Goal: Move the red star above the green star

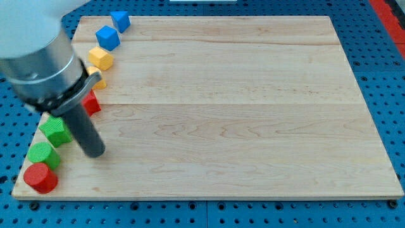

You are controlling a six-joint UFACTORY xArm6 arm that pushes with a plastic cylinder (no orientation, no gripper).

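Note:
A red block point(92, 103), possibly the red star, lies near the board's left edge and is partly hidden behind my rod. Below it a green block point(56, 132) with a jagged, star-like outline lies by the left edge. My tip point(95, 152) rests on the board just right of this green block and below the red block. I cannot tell if the rod touches either one. The arm's grey body covers the view's upper left.
More blocks line the left edge of the wooden board point(253, 114). There are two blue blocks point(120, 21) point(107, 38), a yellow block point(100, 59), a second yellow block point(99, 80) mostly hidden, a green cylinder point(43, 155) and a red cylinder point(40, 178).

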